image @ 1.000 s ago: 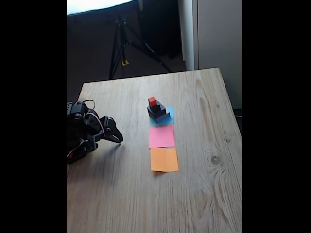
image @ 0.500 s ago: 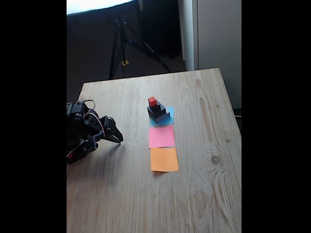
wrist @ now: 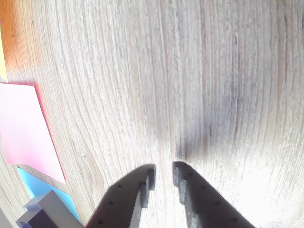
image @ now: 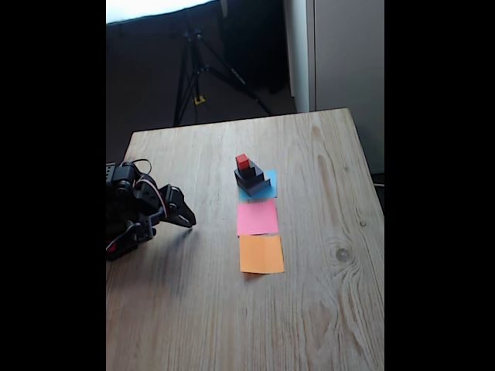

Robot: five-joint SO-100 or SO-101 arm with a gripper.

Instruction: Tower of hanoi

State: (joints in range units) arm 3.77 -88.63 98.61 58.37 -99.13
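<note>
The tower of hanoi [image: 252, 178] stands stacked on a blue paper square [image: 268, 188] at the middle of the table, with the tiny red cube [image: 243, 161] on top. In the wrist view only a corner of its grey slab [wrist: 47, 209] shows at the bottom left. My gripper [image: 188, 220] rests low over the wood at the table's left side, well apart from the stack. The wrist view shows the gripper [wrist: 164, 172] with its jaws nearly together, only a thin slit between them, and nothing held.
A pink paper square [image: 257, 217] and an orange one [image: 261, 253] lie in a row in front of the blue one. The wooden table [image: 332, 294] ends at the right and the back. A tripod [image: 193, 69] stands behind the table.
</note>
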